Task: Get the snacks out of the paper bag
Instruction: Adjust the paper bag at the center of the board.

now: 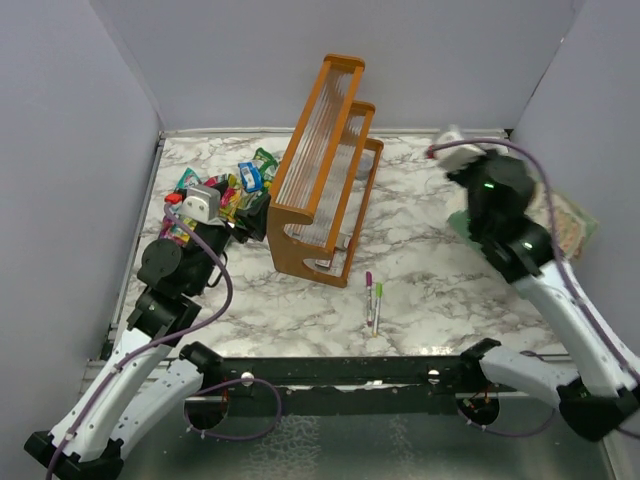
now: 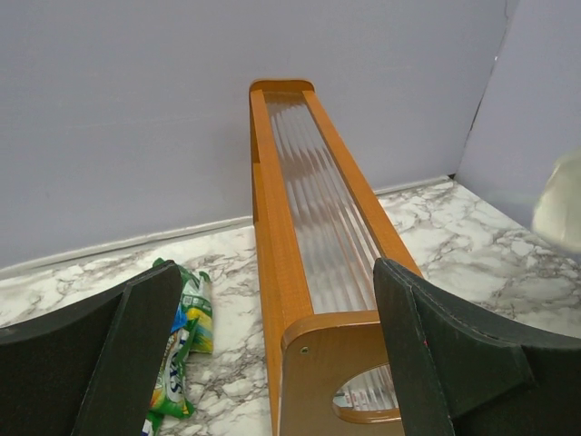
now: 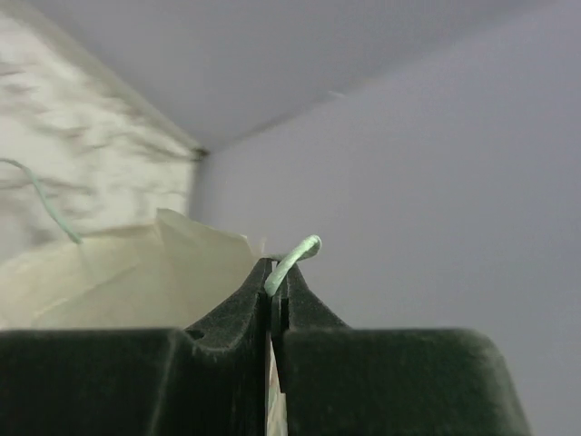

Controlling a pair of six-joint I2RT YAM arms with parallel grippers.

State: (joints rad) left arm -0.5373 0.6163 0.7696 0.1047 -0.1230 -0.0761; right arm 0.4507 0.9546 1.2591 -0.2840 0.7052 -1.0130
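Observation:
Several snacks point(image 1: 232, 188), shiny foil packets in green, teal, yellow and red, lie heaped on the marble at the back left. My left gripper point(image 1: 248, 213) hovers open just right of the heap, nothing between its fingers; in the left wrist view a green packet point(image 2: 182, 341) lies beside the left finger point(image 2: 100, 363). My right gripper point(image 3: 275, 272) is shut on the top edge of the paper bag point(image 3: 136, 272), the mint cord handle point(image 3: 298, 254) poking out above the jaws. In the top view the paper bag point(image 1: 572, 220) hangs under the right wrist at the right wall.
An orange wooden slatted rack point(image 1: 322, 170) stands mid-table, and its near end point(image 2: 336, 363) sits directly ahead of my left gripper. Two marker pens point(image 1: 373, 296), purple and green, lie in front of the rack. Grey walls enclose the table on three sides.

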